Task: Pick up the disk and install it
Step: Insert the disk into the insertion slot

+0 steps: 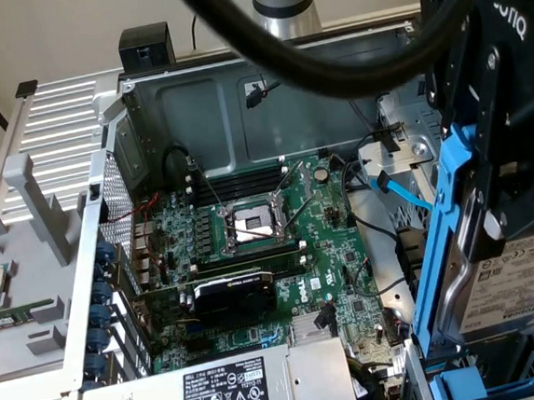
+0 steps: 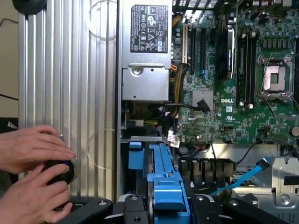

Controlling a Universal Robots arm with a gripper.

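ext view: disk (image 1: 516,283) held on edge at the exterior view's right, over drive bay (image 1: 489,388), not seated – insert step prob in hand, rails need squaring w/ bay | SATA cable (image 1: 403,194) + bay's metal edges close, room tight | wrist view: tool (image 2: 164,206) clamped on disk's blue rail; person's hands (image 2: 33,158) close together, on side panel (image 2: 93,93)

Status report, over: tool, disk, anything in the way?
Tool shut on disk. Disk on edge above case, not seated. Person's hands beside case.
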